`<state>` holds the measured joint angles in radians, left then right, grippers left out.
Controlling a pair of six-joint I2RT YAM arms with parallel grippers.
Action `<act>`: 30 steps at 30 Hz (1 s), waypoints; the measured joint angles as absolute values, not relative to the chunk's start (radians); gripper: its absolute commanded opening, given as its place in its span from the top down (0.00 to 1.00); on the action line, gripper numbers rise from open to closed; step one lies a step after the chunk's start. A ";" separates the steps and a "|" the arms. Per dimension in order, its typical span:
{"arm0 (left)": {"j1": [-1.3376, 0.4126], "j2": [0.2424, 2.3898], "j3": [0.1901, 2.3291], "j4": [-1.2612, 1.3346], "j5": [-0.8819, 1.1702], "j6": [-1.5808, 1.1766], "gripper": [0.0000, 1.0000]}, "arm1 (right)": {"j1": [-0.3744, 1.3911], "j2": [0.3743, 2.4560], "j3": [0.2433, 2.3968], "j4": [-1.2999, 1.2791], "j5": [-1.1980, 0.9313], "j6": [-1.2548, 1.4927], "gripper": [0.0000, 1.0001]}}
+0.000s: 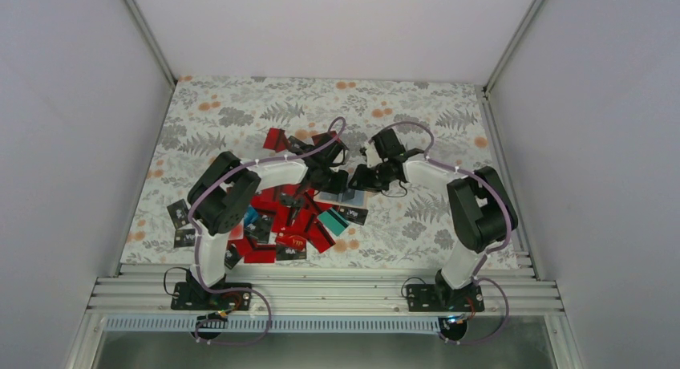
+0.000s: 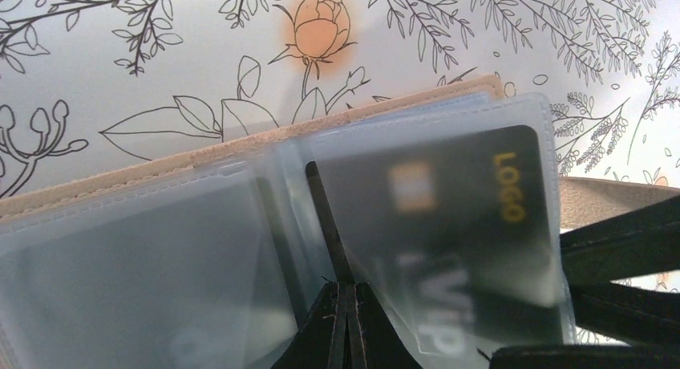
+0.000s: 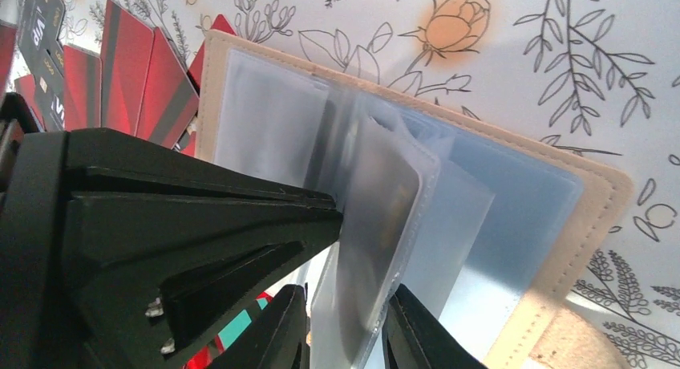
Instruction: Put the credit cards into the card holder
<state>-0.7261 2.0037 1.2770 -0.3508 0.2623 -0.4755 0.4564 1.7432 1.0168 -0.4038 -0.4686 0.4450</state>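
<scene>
The tan card holder [image 1: 350,196] lies open on the floral cloth with its clear sleeves [image 3: 385,200] fanned up. My left gripper [image 2: 347,301] is shut on a dark credit card [image 2: 325,216], seen edge-on, whose far end sits between two sleeves. A black card with gold "LOGO" print [image 2: 473,216] sits inside the sleeve to the right. My right gripper [image 3: 346,337] is part open around a bundle of upright sleeves. In the top view both grippers, left [image 1: 340,179] and right [image 1: 359,179], meet over the holder. A pile of mostly red credit cards [image 1: 281,220] lies nearer the left arm.
Two black cards [image 1: 178,214] lie apart at the cloth's left edge. A teal card [image 1: 331,220] lies at the pile's right side. Red cards [image 3: 136,72] lie just beyond the holder's tan cover [image 3: 593,216]. White walls enclose the cloth on three sides.
</scene>
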 measured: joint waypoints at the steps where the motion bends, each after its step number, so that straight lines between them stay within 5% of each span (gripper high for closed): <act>1: -0.726 2.003 1.277 -0.352 0.262 -0.476 0.98 | 0.461 1.742 1.021 -0.409 -0.464 0.445 0.73; 30: -0.708 1.964 1.251 -0.357 0.263 -0.476 0.98 | 0.545 1.742 1.119 -0.521 -0.390 0.440 0.73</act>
